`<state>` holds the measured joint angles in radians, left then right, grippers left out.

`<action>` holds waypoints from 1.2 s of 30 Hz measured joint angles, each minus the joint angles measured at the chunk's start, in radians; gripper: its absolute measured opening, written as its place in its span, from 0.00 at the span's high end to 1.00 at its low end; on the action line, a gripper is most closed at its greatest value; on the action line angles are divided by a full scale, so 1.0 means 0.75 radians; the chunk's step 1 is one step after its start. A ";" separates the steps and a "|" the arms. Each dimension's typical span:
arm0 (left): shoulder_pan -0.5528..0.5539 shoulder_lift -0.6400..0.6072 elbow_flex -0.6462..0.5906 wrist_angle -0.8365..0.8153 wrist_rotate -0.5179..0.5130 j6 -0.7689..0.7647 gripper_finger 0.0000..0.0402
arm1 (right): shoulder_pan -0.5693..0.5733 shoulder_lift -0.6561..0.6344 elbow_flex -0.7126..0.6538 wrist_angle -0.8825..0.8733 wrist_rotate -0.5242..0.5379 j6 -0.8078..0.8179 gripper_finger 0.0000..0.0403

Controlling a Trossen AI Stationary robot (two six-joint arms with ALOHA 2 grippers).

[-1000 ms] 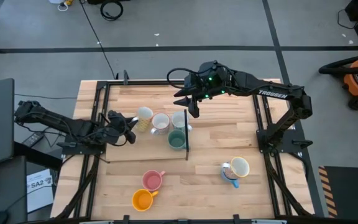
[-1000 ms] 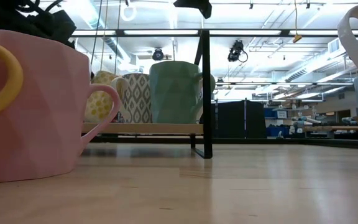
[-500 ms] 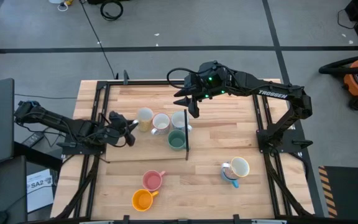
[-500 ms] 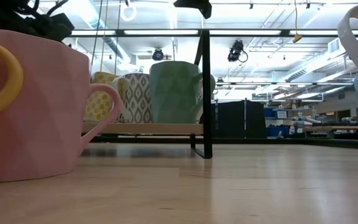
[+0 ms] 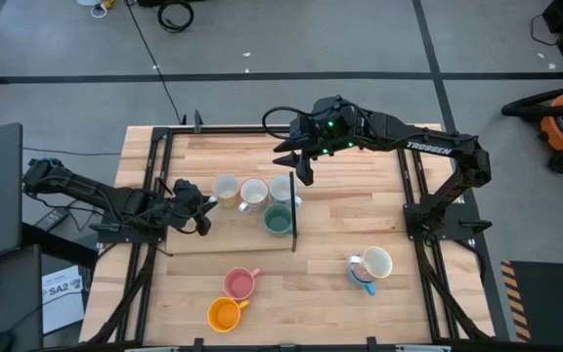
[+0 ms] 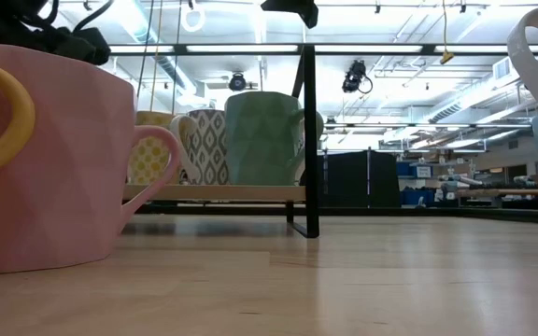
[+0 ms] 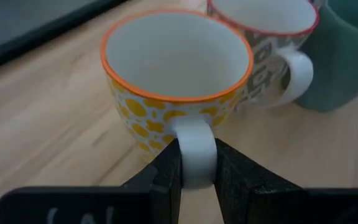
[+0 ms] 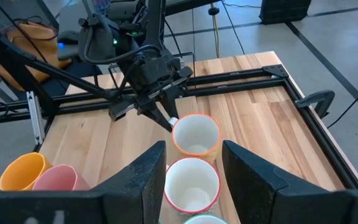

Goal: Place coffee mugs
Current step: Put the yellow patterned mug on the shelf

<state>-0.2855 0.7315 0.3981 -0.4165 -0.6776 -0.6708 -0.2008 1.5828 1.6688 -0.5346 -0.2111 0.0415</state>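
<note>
Left pincer (image 7: 192,163) pinching yellow-dotted mug (image 7: 176,81) handle on shelf (image 6: 215,192); right pincer (image 8: 192,163) spread, hovering; four mugs shelved, four remaining on worktop (image 5: 340,235).

Both arms matte black w/ looped cables — right arm (image 5: 428,147) has white TROSSEN lettering, green LED.

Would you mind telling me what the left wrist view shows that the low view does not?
Only the left wrist view shows the left pincer shut on the handle of the yellow-spotted mug, and the mug's empty white inside.

Only the low view shows the pink mug close up, a yellow handle and the black post.

Both show the spotted mug, the grey-patterned mug and the teal mug in a row.
</note>
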 joint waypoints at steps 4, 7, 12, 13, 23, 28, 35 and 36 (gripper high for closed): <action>-0.001 -0.001 0.001 -0.054 0.054 -0.051 0.80 | 0.000 0.000 0.000 0.000 0.000 0.000 0.60; -0.001 -0.001 0.001 -0.063 0.070 -0.067 0.80 | 0.000 0.000 0.000 0.000 0.000 0.000 0.60; 0.000 -0.001 0.001 -0.066 0.130 -0.067 0.80 | 0.001 0.000 0.000 0.000 0.000 0.000 0.60; 0.000 -0.001 0.001 -0.069 0.153 -0.066 0.80 | 0.001 0.000 0.000 0.000 0.000 0.000 0.60; 0.000 0.001 0.057 -0.085 0.202 -0.037 0.80 | 0.002 0.000 0.000 0.000 0.000 0.000 0.60; 0.000 0.000 0.091 -0.140 0.202 -0.022 0.80 | 0.002 0.000 0.000 0.000 0.000 0.000 0.60; 0.001 0.002 0.093 -0.169 0.208 -0.017 0.80 | 0.002 0.000 0.000 0.000 0.000 0.000 0.60; 0.001 0.002 0.094 -0.169 0.206 -0.018 0.80 | 0.002 0.000 0.000 0.001 0.000 0.000 0.60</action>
<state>-0.2848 0.7326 0.4683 -0.5430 -0.5232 -0.6844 -0.1997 1.5829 1.6688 -0.5343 -0.2111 0.0418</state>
